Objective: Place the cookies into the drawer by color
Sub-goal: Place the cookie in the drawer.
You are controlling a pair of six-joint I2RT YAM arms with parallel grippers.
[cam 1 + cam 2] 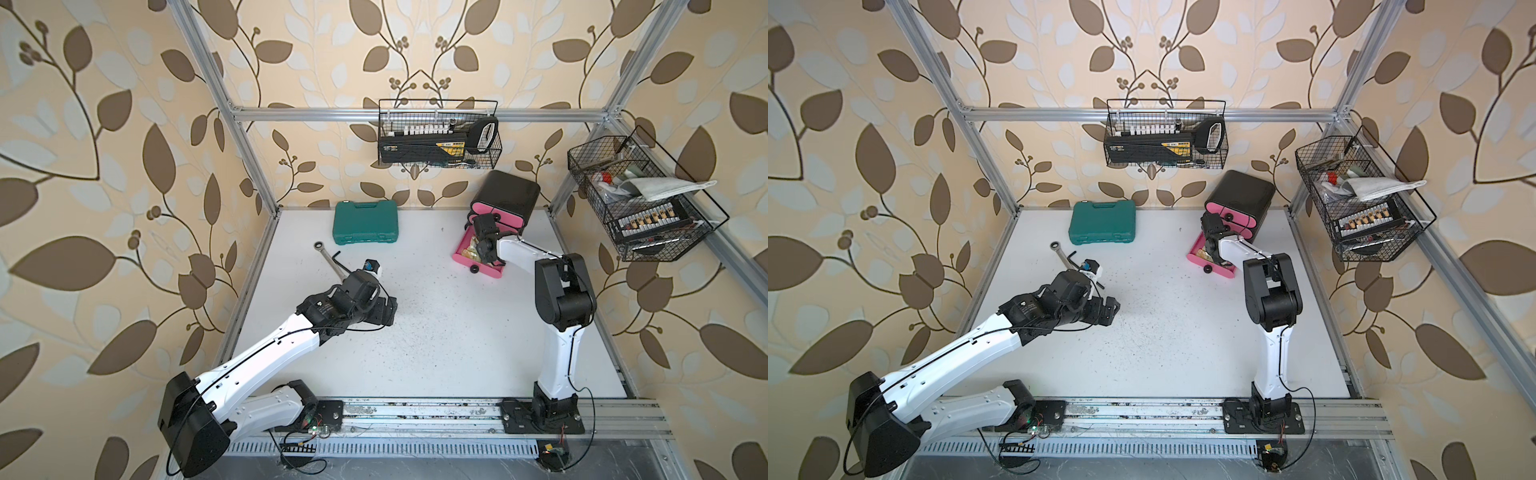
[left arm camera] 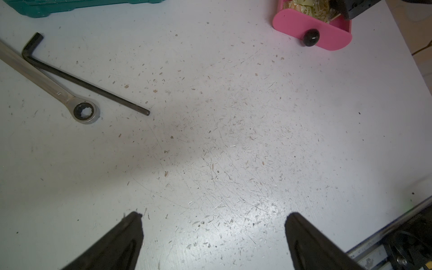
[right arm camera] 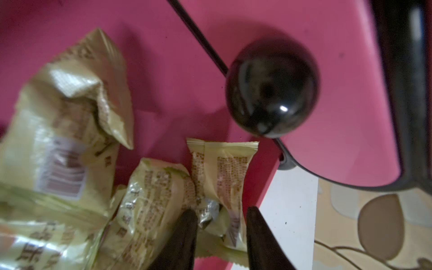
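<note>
The drawer cabinet (image 1: 509,195) (image 1: 1241,195) stands at the back right, black with pink fronts. Its lowest drawer (image 1: 478,266) (image 2: 327,39) is pulled out onto the table. Several yellow-green cookies lie inside it (image 3: 65,131) (image 3: 154,194) (image 2: 304,7). My right gripper (image 3: 219,210) (image 1: 484,249) hangs over this drawer with its jaws parted. One yellow-green packet (image 3: 222,173) lies loosely between the fingertips on the drawer floor. My left gripper (image 2: 214,215) (image 1: 388,309) is wide open over bare table at centre left, holding nothing.
A green tool case (image 1: 365,222) sits at the back. A silver wrench (image 2: 70,100) and black hex key (image 2: 81,81) lie left of centre. Wire baskets (image 1: 438,133) (image 1: 636,199) hang on the frame. A round black knob (image 3: 271,88) sits close beside my right gripper.
</note>
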